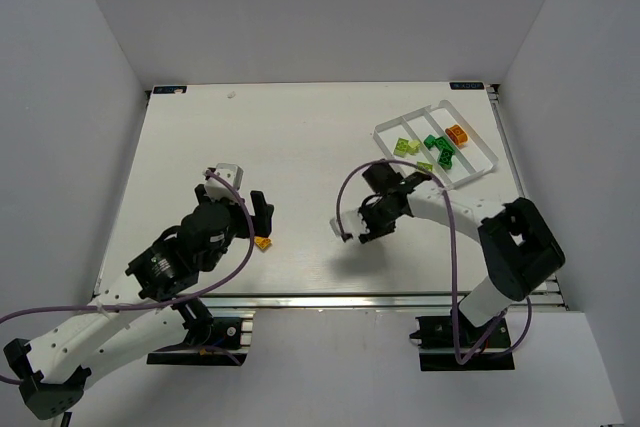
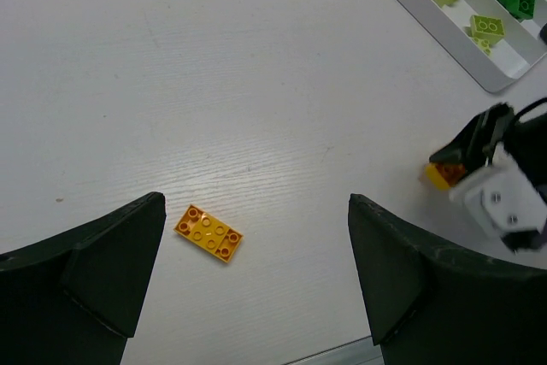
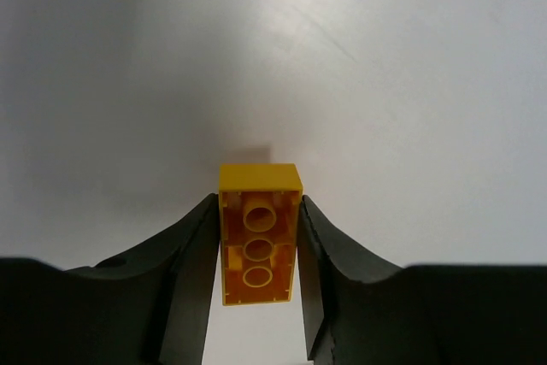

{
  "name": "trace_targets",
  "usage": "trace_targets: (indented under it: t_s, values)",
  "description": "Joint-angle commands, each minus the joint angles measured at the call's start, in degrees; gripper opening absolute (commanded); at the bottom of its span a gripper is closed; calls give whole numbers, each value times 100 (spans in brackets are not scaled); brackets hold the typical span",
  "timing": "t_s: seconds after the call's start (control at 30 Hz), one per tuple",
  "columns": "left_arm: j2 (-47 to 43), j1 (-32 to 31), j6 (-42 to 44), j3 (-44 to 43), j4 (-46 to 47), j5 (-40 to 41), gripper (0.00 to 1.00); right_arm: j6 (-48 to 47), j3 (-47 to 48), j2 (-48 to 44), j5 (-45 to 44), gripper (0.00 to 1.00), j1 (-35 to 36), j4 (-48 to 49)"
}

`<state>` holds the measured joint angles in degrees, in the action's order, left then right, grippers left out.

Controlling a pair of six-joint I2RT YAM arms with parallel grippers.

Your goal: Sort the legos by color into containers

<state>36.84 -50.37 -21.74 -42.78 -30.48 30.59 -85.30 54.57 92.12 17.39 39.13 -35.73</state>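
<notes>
My right gripper is shut on an orange-yellow brick, held hollow side toward the camera above the white table; it sits mid-table, left of and nearer than the tray. The left wrist view also shows that brick. My left gripper is open and empty, hovering over a flat orange brick that lies on the table near its left finger. The clear three-compartment tray at far right holds lime, green and orange bricks in separate compartments.
The table's metal front rail runs just below both grippers. White walls enclose the table on three sides. A purple cable loops off the right arm. The tray's near wall shows in the left wrist view.
</notes>
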Motion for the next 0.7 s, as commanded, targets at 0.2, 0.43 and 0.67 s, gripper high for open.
trace_targets:
  t_s: [0.2,0.43,0.67]
  values:
    - [-168,-8,-68,16,-99,-62,97,4116,957,-582,-789,0,-2468,2025]
    - [-362,-8,-41,60,-55,-132,97,4820,2118,525,-1176,0,-3833,1780]
    - [-335,-8,-24,60,-28,-194,97,4944,3287,1642,-1413,4,-4457,1481]
